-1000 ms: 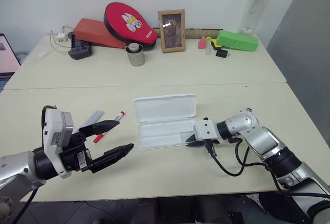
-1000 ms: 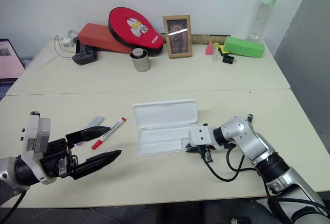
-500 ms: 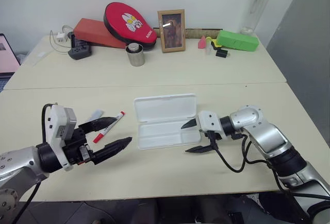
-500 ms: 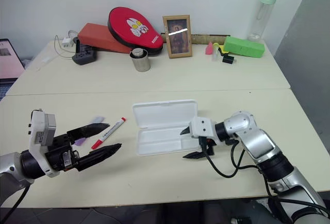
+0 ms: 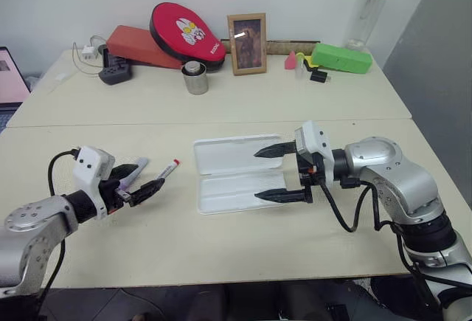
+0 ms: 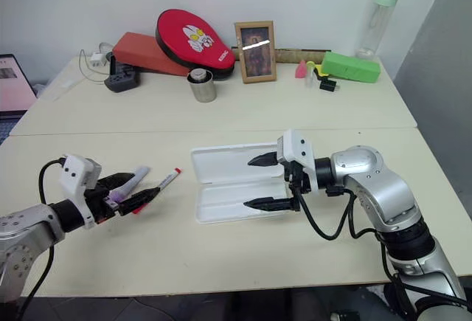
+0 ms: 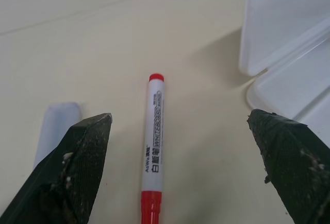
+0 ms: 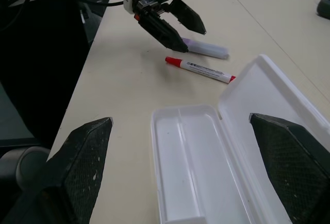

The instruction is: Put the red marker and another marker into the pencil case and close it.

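Since before, my right gripper [image 5: 279,173] rose off the case [image 5: 228,188]; both wide, empty. Left gripper [image 7: 180,147] straddling red marker [image 7: 153,136] may nudge the purple marker [image 7: 54,128].

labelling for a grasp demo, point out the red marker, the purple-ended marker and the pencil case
red marker [image 7: 153,142], left wrist view, white barrel
purple-ended marker [image 8: 205,48], right wrist view, pale body
pencil case [image 5: 234,154], left eye view, open lid

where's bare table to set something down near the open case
Free: the front strip of table between the pencil case and the near edge, and the thin strip behind the case up to the table seam. Crowded: left of the case, with the red marker, purple marker and left claw.
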Controlling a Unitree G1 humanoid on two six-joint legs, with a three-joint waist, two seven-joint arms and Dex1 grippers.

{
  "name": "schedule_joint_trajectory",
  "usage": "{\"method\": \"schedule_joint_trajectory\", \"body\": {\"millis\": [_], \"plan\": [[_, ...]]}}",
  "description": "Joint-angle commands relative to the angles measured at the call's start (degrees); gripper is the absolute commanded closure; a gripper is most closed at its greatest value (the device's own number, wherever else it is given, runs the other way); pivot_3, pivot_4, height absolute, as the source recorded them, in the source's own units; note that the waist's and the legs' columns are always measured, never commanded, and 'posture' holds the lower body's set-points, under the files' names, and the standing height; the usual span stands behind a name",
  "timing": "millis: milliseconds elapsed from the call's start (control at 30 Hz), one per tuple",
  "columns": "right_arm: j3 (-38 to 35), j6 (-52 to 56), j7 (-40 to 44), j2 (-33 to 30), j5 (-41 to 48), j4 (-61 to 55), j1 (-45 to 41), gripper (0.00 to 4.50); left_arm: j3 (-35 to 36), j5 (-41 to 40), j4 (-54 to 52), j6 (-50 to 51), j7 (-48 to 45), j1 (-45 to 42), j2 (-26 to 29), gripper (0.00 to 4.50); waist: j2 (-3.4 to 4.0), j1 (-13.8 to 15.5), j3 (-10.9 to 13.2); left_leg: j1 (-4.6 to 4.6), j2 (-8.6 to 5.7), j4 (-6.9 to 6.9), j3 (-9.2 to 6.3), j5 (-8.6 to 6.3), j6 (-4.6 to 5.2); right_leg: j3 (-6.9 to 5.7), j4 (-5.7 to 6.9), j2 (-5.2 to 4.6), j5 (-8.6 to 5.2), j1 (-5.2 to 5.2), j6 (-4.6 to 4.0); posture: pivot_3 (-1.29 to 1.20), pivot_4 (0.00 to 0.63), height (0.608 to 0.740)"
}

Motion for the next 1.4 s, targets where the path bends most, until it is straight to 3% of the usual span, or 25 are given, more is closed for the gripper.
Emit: {"method": "schedule_joint_trajectory", "body": {"millis": [33, 233, 367, 933, 1200, 1400], "plan": [[-1.67, 0.22, -1.30, -0.45, 1.66, -3.29, 0.00, 0.04, -2.61, 3.10, 1.98, -2.74, -2.25, -2.16, 0.21, 0.00, 0.00, -0.03, 0.00, 0.00, 0.00, 0.00, 0.00, 0.00, 0.00, 0.00, 0.00, 0.00, 0.00, 0.00, 0.00, 0.00, 0.150, 0.740], [-2.49, 0.96, -2.79, -0.58, 3.57, -4.90, -0.11, 0.04, -6.67, 6.85, 6.70, -3.58, -3.20, -6.08, -0.55, 0.00, -0.01, -0.03, 0.00, -0.01, 0.01, 0.01, -0.01, 0.00, 0.00, -0.03, 0.01, 0.00, 0.00, 0.00, 0.00, 0.00, 0.150, 0.740], [-2.94, 1.62, -3.77, -0.88, 4.40, -5.58, 0.03, 0.00, -9.50, 9.19, 9.41, -2.50, -3.23, -8.22, -1.37, 0.55, 0.00, -0.06, 0.00, -0.01, -0.01, 0.01, -0.01, 0.00, 0.00, -0.02, 0.01, 0.00, 0.00, -0.01, 0.00, 0.00, 0.150, 0.740], [-3.72, 1.34, -4.98, -1.97, 5.38, -4.68, -0.42, 0.00, -9.85, 12.21, 12.17, -2.68, -4.19, -8.96, -2.05, 4.08, 0.00, -0.06, 0.00, 0.00, -0.02, 0.02, -0.01, 0.00, 0.00, -0.01, 0.03, 0.00, 0.00, 0.01, 0.00, 0.00, 0.150, 0.740], [-4.82, 1.96, -3.86, -2.37, 7.51, -5.00, 0.16, 0.00, -6.99, 11.76, 8.41, -2.90, -4.99, -4.53, 0.13, 4.11, 0.00, -0.28, 0.00, 0.02, -0.01, 0.02, 0.01, 0.00, 0.00, 0.02, 0.04, -0.03, 0.00, 0.00, 0.00, 0.00, 0.150, 0.740], [-7.50, 2.59, -0.41, -7.00, 11.00, -5.98, 2.48, 0.00, 0.61, 6.20, -10.57, -6.44, -17.83, 9.26, 6.87, 4.11, 0.02, -0.19, 0.02, -0.02, 0.10, -0.05, 0.05, -0.01, 0.00, 0.10, -0.03, -0.06, 0.00, -0.05, -0.01, 0.00, 0.150, 0.740]]}}
